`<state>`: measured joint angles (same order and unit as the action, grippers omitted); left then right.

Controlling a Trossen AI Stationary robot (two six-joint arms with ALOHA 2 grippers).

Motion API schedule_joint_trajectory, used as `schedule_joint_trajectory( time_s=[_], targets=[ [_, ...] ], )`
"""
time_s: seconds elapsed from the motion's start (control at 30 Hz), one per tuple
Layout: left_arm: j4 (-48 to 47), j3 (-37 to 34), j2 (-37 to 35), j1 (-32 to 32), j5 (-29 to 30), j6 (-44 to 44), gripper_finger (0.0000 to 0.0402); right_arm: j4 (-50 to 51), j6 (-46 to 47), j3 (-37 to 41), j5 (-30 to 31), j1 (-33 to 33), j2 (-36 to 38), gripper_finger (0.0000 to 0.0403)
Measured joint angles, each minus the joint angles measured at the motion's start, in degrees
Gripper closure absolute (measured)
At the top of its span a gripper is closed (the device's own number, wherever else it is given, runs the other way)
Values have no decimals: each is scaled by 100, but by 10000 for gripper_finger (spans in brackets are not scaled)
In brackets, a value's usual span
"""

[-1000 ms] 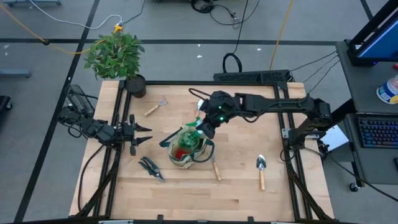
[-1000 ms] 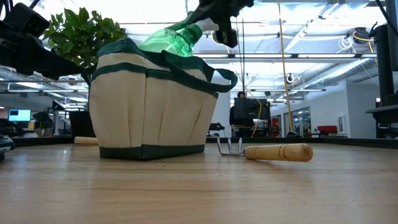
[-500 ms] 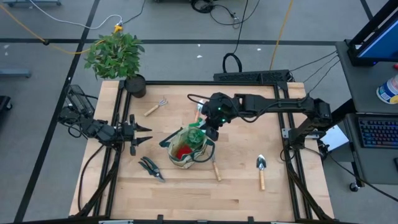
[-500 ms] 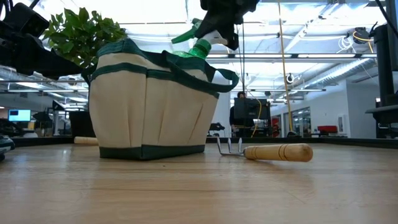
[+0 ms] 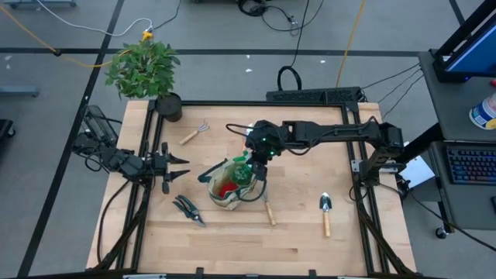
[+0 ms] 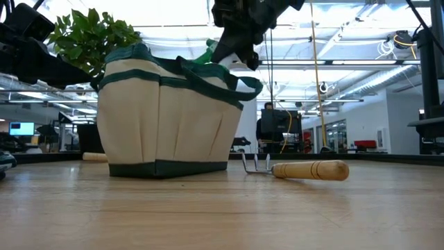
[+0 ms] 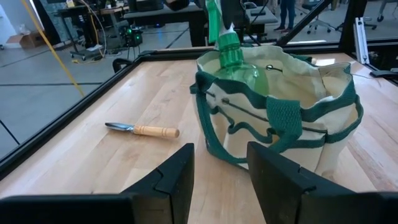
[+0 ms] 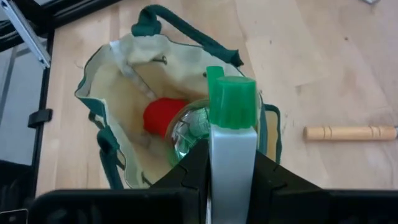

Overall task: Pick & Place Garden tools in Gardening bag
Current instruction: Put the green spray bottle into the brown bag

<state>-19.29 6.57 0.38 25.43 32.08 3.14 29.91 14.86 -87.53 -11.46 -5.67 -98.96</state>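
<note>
The wooden counter [image 5: 294, 232] stands in a large workshop hall, with a potted plant [image 5: 143, 68] at its far left corner. Near the middle sits the gardening bag [image 5: 231, 184], soft beige canvas with green trim, and something red (probably the gloves) lies inside it. The right tool [image 8: 231, 163] hangs over the open mouth of the bag and pinches the white trigger head of the green spray bottle [image 8: 231, 115]; the bottle body is already down in the bag, only the neck shows above the rim in the low view.

I judge the bottle as light, smooth plastic, a little slippery and top-heavy when held by the head, so the grip at the trigger neck is sensible. The bag walls are limp and can fold in.

The left tool [image 5: 172, 166] waits at the left edge, its fingers spread and holding nothing. The pruning shears [image 5: 188, 208], a small rake [image 5: 194, 132], a trowel [image 5: 325, 211] and another wooden handle [image 5: 270, 211] lie on the counter; these are stiff and best taken at the handle.
</note>
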Motion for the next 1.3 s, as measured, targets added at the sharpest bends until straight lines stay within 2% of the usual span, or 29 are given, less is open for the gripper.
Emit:
schedule_joint_trajectory(
  time_s=[0.43, 0.83, 1.13, 1.3],
  targets=[
    [-2, -2, 0, -2, 0, -24, 247, -129, 238, 2, 98, -24, -13, 341],
    [-2, -1, -2, -1, 0, -15, 247, -168, 110, 2, 98, -24, -13, 296],
    [-2, -1, -1, -1, 0, -12, 247, -155, -151, 2, 134, -31, -13, 245],
    [-2, -1, -1, -2, 0, -11, 247, -79, -353, 4, 412, -33, 74, 219]
  ],
)
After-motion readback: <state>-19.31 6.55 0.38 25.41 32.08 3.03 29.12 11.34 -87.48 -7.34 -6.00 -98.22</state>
